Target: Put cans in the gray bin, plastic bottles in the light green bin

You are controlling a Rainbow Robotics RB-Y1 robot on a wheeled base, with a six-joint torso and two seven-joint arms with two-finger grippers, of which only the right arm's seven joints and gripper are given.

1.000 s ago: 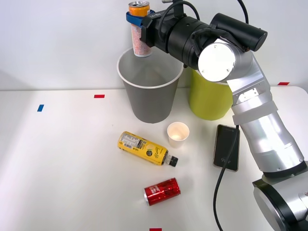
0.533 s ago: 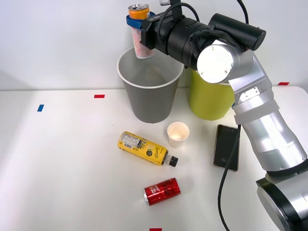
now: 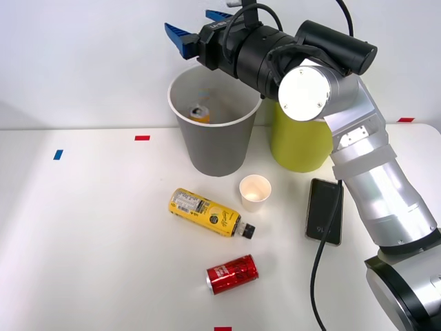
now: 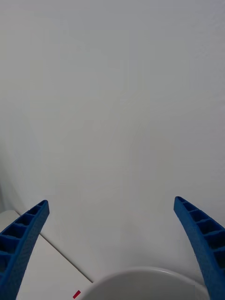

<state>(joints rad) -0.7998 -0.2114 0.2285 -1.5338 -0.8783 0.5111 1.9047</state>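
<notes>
The right gripper (image 3: 200, 26) is held above the rim of the round tapered gray plastic bin (image 3: 213, 148), with its blue ribbed fingers (image 3: 176, 34) spread wide and nothing between them; from the wrist camera both fingers (image 4: 21, 243) are seen splayed to the corners over the bin's white rim (image 4: 145, 276). The slim tall orange-to-pink metal can (image 3: 199, 112) is seen inside the gray bin, its silver top showing against the pale inner wall, so one can may be judged sorted. On the white counter (image 3: 89, 234) two task items are left: the small yellow plastic bottle with a black screw cap (image 3: 205, 212) lies on its side in front of the gray bin, and the shorter red metal can (image 3: 232, 274) lies on its side nearer the robot, apart from the bottle. The round yellow-green plastic bin (image 3: 300, 148) stands beside the gray one, partly hidden by the arm; its inside cannot be seen. A white paper cup (image 3: 255, 192) and a dark phone (image 3: 324, 210) also rest on the counter. By this judgement roughly a third is done, the red can and the bottle remaining.
</notes>
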